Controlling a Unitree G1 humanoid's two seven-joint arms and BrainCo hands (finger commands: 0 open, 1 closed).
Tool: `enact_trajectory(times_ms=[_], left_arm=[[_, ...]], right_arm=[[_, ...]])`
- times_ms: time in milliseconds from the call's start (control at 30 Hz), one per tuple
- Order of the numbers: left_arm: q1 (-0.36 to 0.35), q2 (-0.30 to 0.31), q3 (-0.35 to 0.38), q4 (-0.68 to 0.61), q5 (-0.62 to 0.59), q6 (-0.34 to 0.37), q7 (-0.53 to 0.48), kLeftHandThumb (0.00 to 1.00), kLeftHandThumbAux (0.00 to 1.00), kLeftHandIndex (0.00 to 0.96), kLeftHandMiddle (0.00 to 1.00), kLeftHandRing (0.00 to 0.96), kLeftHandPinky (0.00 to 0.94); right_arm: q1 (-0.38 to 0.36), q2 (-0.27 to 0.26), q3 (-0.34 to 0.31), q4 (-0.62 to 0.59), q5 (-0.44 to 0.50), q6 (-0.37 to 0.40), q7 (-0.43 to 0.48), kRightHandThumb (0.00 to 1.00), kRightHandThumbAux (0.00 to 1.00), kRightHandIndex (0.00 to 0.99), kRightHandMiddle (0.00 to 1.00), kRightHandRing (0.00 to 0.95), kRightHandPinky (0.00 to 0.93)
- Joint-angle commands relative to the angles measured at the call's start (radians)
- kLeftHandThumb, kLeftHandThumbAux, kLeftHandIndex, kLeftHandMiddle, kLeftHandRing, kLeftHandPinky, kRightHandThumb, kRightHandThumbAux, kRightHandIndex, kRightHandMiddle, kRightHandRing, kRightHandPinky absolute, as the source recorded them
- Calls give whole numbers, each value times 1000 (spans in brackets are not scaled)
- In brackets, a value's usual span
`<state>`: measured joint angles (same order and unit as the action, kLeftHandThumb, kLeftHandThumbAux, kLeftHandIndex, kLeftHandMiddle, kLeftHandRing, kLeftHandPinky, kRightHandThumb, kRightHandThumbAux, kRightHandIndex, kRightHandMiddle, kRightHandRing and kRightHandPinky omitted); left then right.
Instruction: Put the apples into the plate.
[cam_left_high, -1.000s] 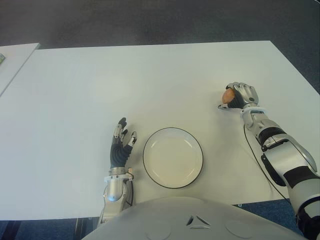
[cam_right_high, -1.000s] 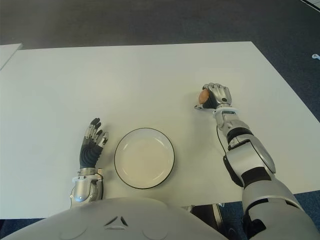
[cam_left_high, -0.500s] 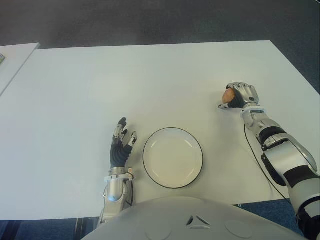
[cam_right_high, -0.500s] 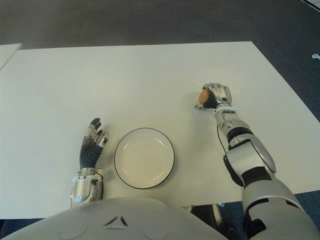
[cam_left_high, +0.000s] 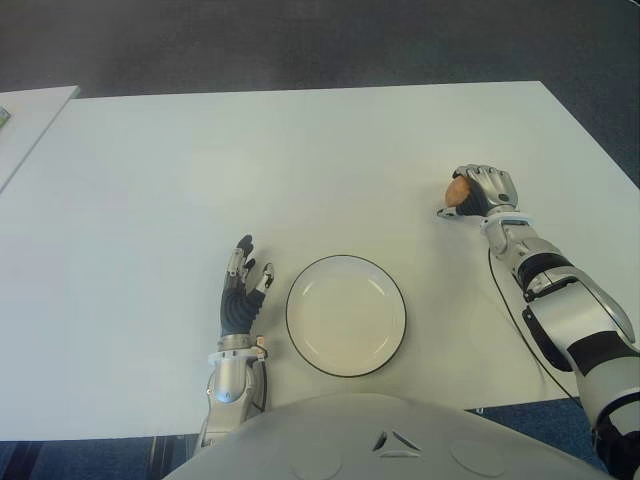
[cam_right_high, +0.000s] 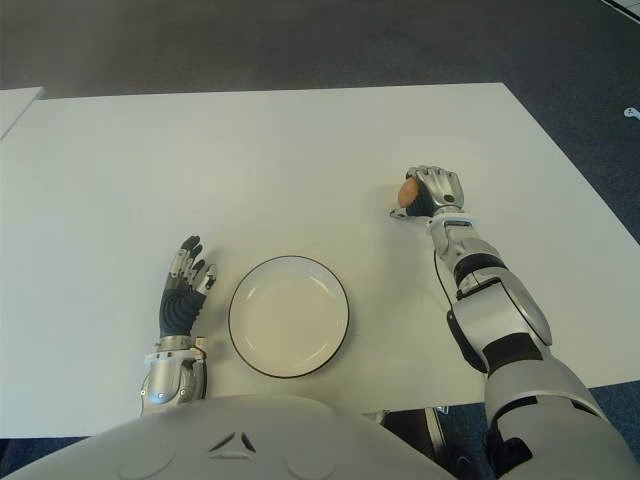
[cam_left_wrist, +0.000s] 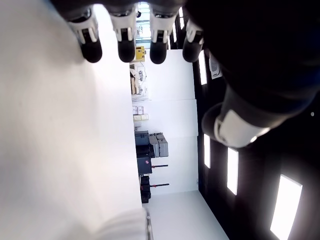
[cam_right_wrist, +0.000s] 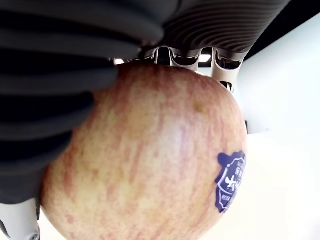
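My right hand (cam_left_high: 483, 190), right of frame, wraps the apple (cam_left_high: 457, 189) for carrying to the plate (cam_left_high: 346, 315); my left hand (cam_left_high: 241, 290) lies open beside it.

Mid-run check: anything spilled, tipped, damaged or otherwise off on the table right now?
Nothing stands out. The plate sits flat and empty on the table; the right hand grips the apple, which looks intact with its sticker. The left hand shows open beside the plate's left.
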<state>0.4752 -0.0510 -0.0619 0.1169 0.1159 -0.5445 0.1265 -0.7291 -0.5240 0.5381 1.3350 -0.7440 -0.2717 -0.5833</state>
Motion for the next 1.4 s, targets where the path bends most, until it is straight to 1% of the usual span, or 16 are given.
enact_trajectory(times_ms=[33, 233, 367, 500, 600, 800, 867, 1033, 1400], left_arm=[[13, 8, -8, 6, -1, 18, -17, 138, 633, 80, 64, 59, 75], [18, 8, -7, 1, -1, 21, -18, 142, 631, 80, 65, 58, 68], [21, 8, -5, -4, -1, 25, -16, 140, 627, 80, 63, 56, 65], [22, 10, -5, -5, 0, 27, -18, 135, 626, 81, 62, 54, 63], [23, 11, -5, -5, 1, 25, -19, 133, 630, 81, 61, 53, 63], [21, 14, -5, -4, 1, 24, -23, 139, 635, 82, 65, 58, 69], [21, 14, -5, -5, 2, 26, -24, 139, 636, 82, 66, 59, 73], [20, 14, -4, -7, 4, 29, -24, 134, 633, 81, 67, 61, 78], [17, 15, -5, -5, -1, 24, -29, 128, 635, 80, 65, 62, 79]], right_arm=[[12, -5, 3, 16, -7, 26, 20, 706, 715, 441, 825, 821, 761], [-4, -6, -2, 12, -2, 19, 15, 707, 714, 441, 831, 825, 761], [-58, -8, -13, -6, 5, 5, 17, 707, 714, 441, 832, 826, 762], [-82, -7, -32, -29, 21, -21, 4, 707, 714, 441, 834, 831, 769], [-85, -7, -43, -37, 29, -36, 0, 707, 714, 441, 835, 832, 774], [-90, -8, -74, -65, 54, -105, -25, 711, 712, 441, 837, 829, 819], [-92, -11, -77, -75, 53, -130, -44, 712, 712, 441, 841, 832, 831], [-99, -17, -76, -91, 39, -163, -81, 713, 711, 441, 857, 844, 849], [-114, -31, -80, -151, 30, -215, -116, 715, 710, 441, 873, 854, 849]])
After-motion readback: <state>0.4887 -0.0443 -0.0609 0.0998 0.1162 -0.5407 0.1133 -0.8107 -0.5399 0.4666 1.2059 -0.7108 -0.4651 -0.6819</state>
